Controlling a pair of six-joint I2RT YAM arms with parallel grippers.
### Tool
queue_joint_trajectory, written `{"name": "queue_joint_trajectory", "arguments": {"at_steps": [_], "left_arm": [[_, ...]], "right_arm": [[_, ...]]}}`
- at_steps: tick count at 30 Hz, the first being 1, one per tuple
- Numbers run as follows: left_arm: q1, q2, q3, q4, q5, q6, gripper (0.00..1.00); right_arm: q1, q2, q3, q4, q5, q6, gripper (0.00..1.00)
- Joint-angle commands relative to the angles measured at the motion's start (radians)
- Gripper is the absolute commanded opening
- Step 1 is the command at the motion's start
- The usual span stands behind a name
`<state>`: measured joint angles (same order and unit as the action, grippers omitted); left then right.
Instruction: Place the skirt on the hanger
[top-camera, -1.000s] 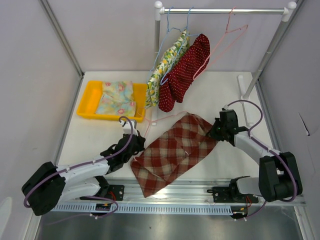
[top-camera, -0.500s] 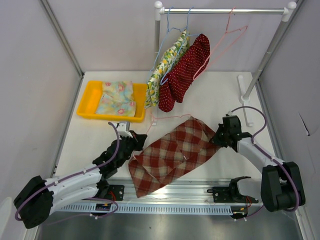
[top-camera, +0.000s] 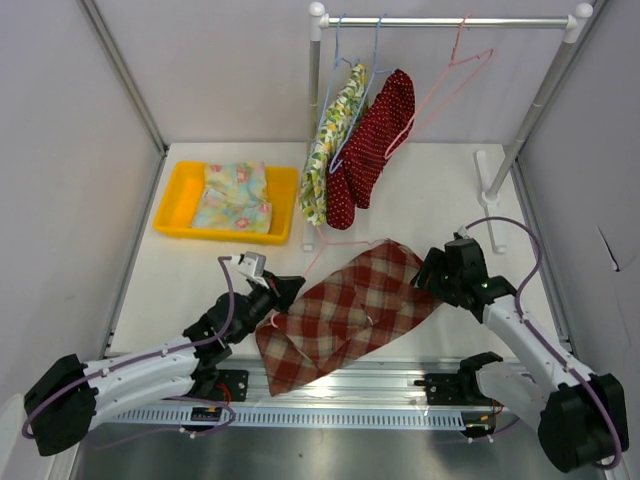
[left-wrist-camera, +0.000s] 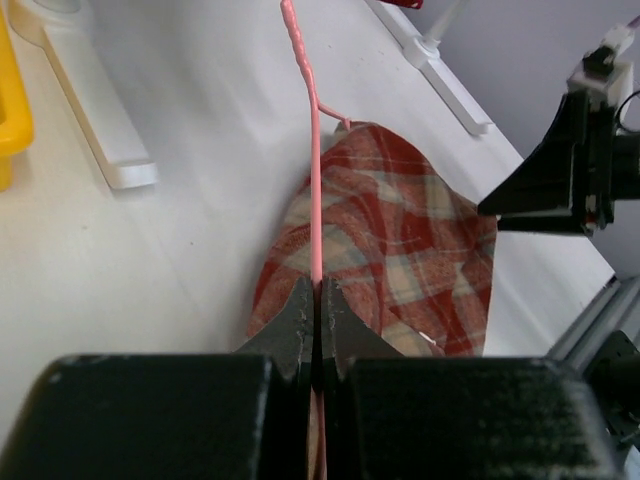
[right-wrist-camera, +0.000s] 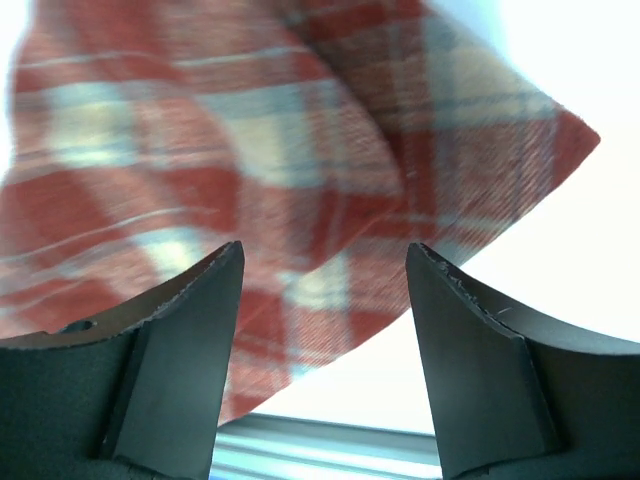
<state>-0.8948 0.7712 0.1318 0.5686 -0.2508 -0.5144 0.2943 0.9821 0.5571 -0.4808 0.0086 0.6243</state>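
My left end effector (left-wrist-camera: 317, 300) pinched the pink hanger (left-wrist-camera: 314, 170); my right end effector (right-wrist-camera: 325, 258) hung spread over the skirt (top-camera: 350, 302); yellow tray (top-camera: 168, 208) far left.

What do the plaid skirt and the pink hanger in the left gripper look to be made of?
Plaid skirt: soft woven cloth, matte; it lies in folds with a red and cream check. Pink hanger: thin wire, probably metal under a smooth pink coating; its neck is twisted, as wire is.

The skirt (top-camera: 350, 305) is red-and-cream plaid; the hanger (left-wrist-camera: 314, 180) is pink; the tray (top-camera: 178, 198) is yellow; my left gripper (left-wrist-camera: 316, 290) and right gripper (right-wrist-camera: 323, 255) are black.
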Motion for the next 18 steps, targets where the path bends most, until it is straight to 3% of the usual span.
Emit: {"name": "queue_joint_trajectory", "arguments": {"at_steps": [1, 7, 11, 18], "left_arm": [[-0.044, -0.052, -0.029, 0.057, 0.002, 0.002, 0.00], [-0.119, -0.145, -0.099, -0.002, -0.120, -0.061, 0.00], [-0.185, -0.219, -0.124, -0.053, -0.244, -0.114, 0.00], [-0.260, -0.274, -0.173, -0.104, -0.332, -0.133, 0.00]], "right_arm": [[0.087, -0.077, 0.085, -0.061, 0.037, 0.067, 0.71], [0.353, -0.048, 0.161, -0.021, 0.158, 0.227, 0.70], [0.616, 0.062, 0.231, 0.022, 0.290, 0.301, 0.69], [0.808, 0.344, 0.437, 0.113, 0.410, 0.344, 0.70]]}}
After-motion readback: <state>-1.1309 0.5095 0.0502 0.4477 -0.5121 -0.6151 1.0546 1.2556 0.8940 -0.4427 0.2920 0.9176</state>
